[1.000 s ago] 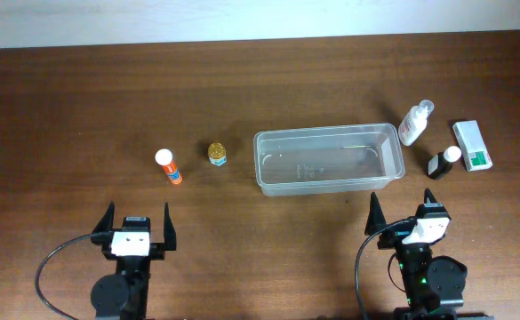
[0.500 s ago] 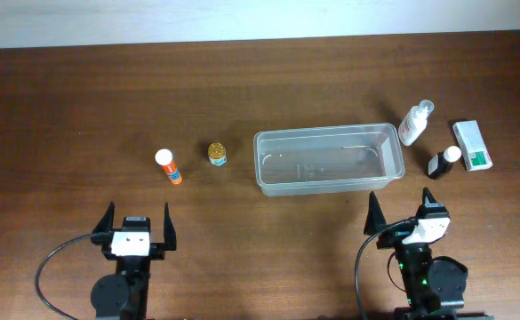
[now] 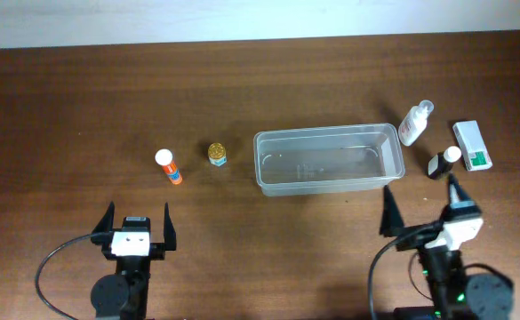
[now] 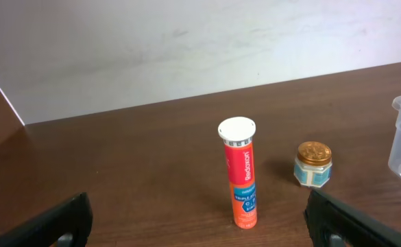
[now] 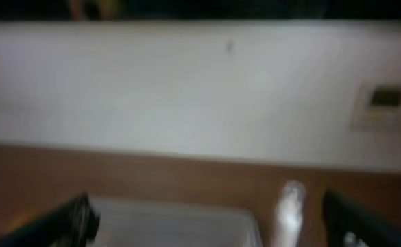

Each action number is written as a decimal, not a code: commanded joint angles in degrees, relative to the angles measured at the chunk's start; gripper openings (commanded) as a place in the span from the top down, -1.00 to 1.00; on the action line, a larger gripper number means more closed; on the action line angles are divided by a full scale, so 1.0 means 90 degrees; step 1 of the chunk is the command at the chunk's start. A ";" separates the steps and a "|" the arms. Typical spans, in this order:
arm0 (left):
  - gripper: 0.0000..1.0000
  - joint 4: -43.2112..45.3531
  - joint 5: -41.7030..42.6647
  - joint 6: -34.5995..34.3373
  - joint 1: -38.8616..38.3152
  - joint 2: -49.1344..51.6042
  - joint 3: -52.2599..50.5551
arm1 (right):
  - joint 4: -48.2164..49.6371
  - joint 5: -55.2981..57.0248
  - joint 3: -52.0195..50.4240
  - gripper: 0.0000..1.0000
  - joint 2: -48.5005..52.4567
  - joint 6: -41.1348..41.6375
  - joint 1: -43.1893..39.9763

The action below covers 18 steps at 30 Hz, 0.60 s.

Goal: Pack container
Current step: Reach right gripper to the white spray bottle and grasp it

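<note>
Overhead: clear, round-cornered plastic container on grained wooden table; left gripper and right gripper both spread, empty.

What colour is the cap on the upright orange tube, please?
White cap, clearest in the left wrist view.

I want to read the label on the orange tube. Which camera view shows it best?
The left wrist view: the orange tube stands upright mid-frame, side-on, its label facing the camera. The overhead view shows it small and from above, mainly the white cap. The blurred right wrist view does not show it.
</note>
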 commanded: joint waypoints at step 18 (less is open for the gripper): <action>-0.99 -0.0046 0.0070 0.0080 0.0032 -0.0053 -0.0010 | -0.5527 -0.0168 0.8864 -0.97 0.8998 -0.1443 -0.1049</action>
